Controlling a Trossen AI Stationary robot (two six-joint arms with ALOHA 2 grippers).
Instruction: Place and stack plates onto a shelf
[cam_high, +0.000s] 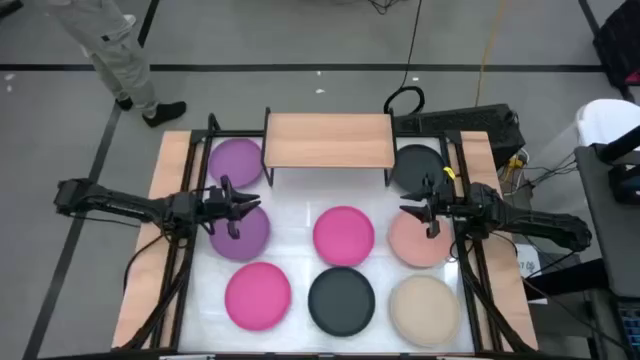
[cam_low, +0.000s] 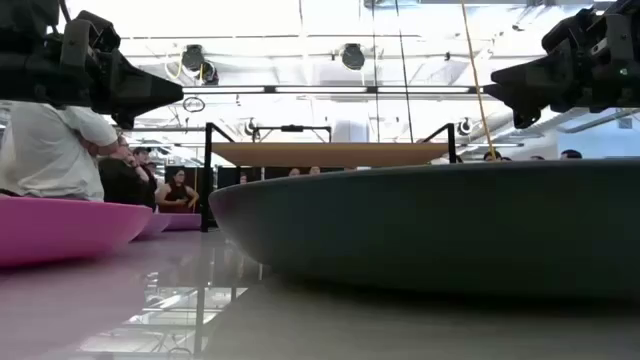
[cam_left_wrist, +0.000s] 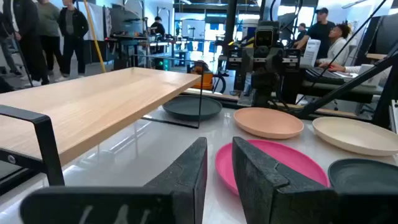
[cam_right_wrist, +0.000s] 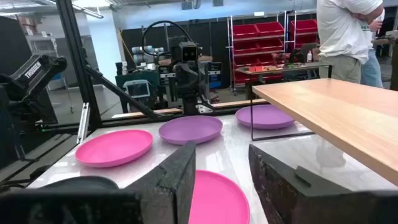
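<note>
The light-wood shelf stands on black legs at the table's far middle, with nothing on its board. Eight plates lie flat on the white tabletop: two purple, two hot pink, two black, one salmon, one beige. My left gripper hovers open over the nearer purple plate's far-right rim, its fingers pointing right. My right gripper hovers open above the salmon plate's far-left rim, pointing left. Both are well off the table in the low view.
Long wooden side strips and black frame rails run along both table sides. One purple plate and one black plate lie beside the shelf's legs. People stand in the room beyond. Cables and gear lie right of the table.
</note>
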